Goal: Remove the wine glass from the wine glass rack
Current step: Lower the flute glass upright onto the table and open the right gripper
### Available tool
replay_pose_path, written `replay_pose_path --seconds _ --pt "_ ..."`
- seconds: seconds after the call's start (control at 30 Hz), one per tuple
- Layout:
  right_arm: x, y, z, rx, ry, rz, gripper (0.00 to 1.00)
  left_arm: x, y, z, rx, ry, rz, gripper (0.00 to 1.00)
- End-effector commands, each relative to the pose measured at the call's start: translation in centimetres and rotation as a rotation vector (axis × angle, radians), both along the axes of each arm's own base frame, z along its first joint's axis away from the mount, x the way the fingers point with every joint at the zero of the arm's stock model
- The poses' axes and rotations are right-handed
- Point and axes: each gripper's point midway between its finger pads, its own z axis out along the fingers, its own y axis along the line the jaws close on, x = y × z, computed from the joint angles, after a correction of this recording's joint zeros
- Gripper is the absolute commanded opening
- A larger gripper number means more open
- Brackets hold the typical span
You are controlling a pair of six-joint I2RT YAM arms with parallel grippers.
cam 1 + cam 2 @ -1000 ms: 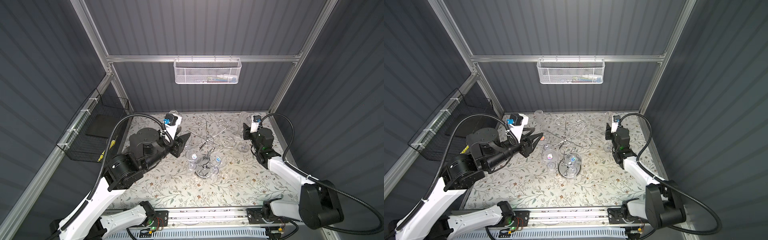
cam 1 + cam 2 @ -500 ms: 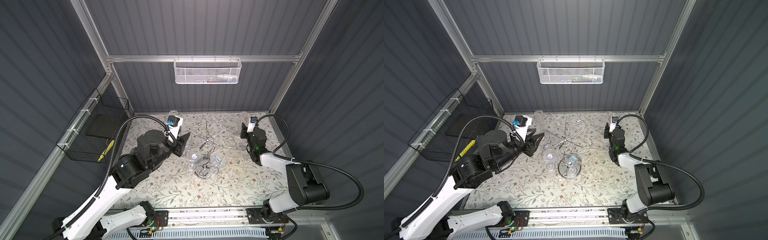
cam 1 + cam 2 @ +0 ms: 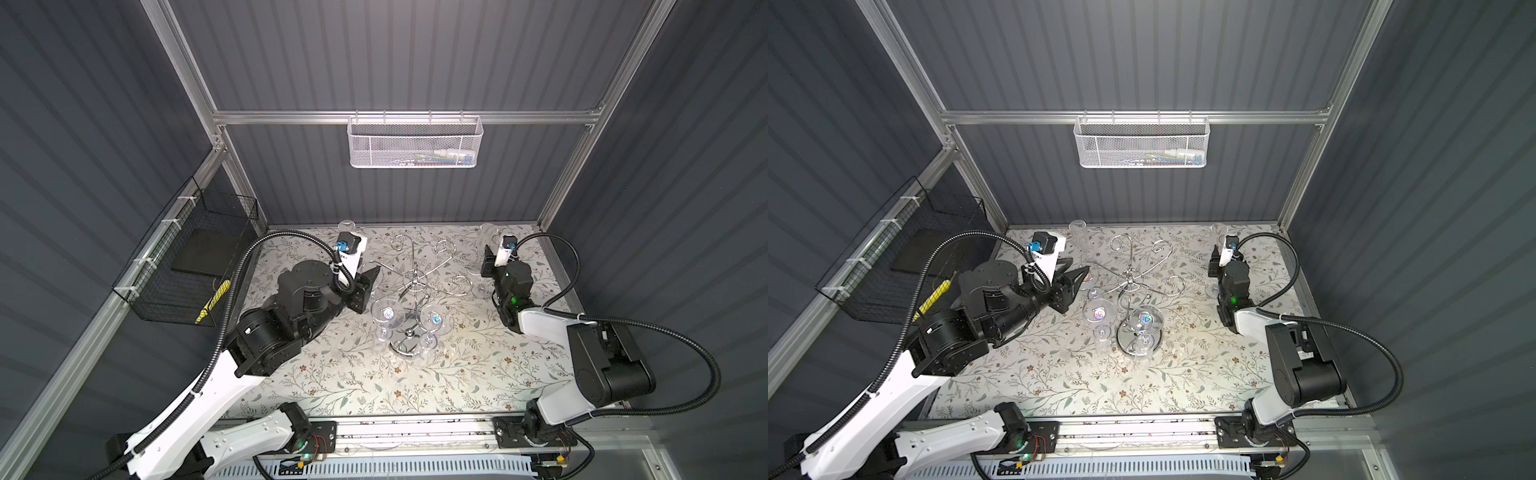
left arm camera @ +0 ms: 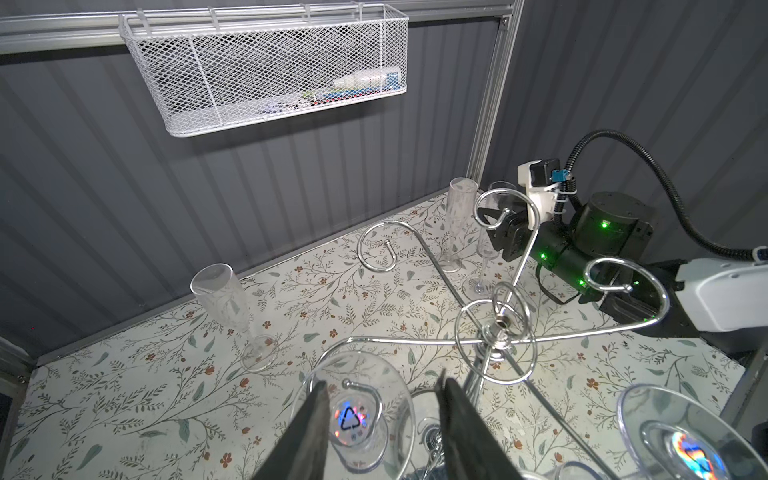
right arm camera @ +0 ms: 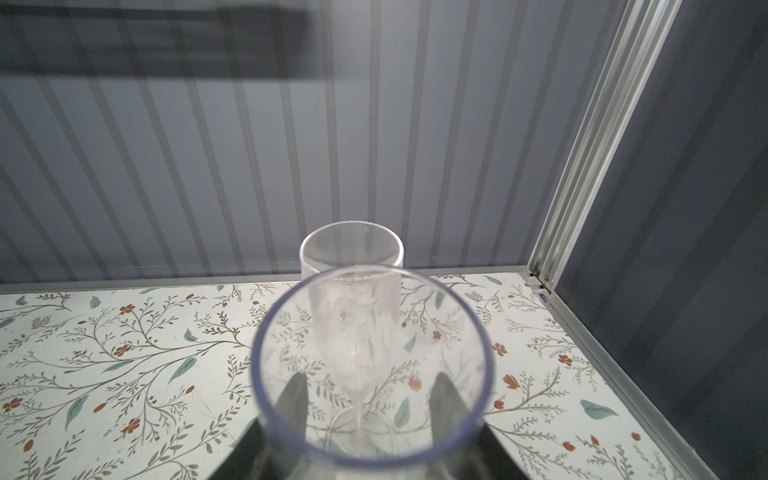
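In a top view, the wine glass rack (image 3: 409,347) stands at the centre of the table (image 3: 332,374); in the left wrist view, the left gripper (image 4: 382,382), jaws part-open and empty, frames the foot of a hanging wine glass (image 4: 353,419); in the right wrist view, the right gripper (image 5: 369,376) straddles a flute (image 5: 372,365), grip undeterminable.

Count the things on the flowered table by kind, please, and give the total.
Hanging wine glasses: 3
Standing glasses: 3
Wine glass rack: 1
Total: 7
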Motion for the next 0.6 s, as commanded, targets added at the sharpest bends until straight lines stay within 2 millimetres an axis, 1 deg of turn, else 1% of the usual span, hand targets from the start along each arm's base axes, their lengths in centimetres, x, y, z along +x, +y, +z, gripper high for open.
replay_pose_path --seconds 0.0,0.03,0.17,0.3,0.33,0.43,0.57 --pt "-0.2 -0.6 0.1 0.021 -0.028 -0.026 0.48 0.0 0.2 0.4 -0.028 -0.008 0.013 0.45" --pt "-0.2 -0.6 0.1 0.021 -0.029 -0.028 0.49 0.0 0.2 0.5 -0.029 -0.008 0.013 0.45" --pt "-0.4 -0.7 0.2 0.024 -0.033 -0.028 0.65 -0.1 0.4 0.5 -0.033 -0.005 0.015 0.44" --pt "-0.6 -0.7 0.5 0.030 -0.039 -0.027 0.89 -0.2 0.4 0.5 -0.040 -0.002 0.016 0.45" --pt "-0.7 -0.6 0.6 0.031 -0.040 -0.021 0.99 -0.2 0.5 0.5 -0.041 -0.002 0.016 0.45" --pt "-1.0 -0.5 0.9 0.037 -0.044 -0.011 0.99 -0.3 0.6 0.5 -0.047 -0.002 0.019 0.45" --pt "-1.8 -0.6 2.2 0.043 -0.063 -0.008 0.99 -0.5 0.9 0.8 -0.069 -0.010 0.025 0.47"
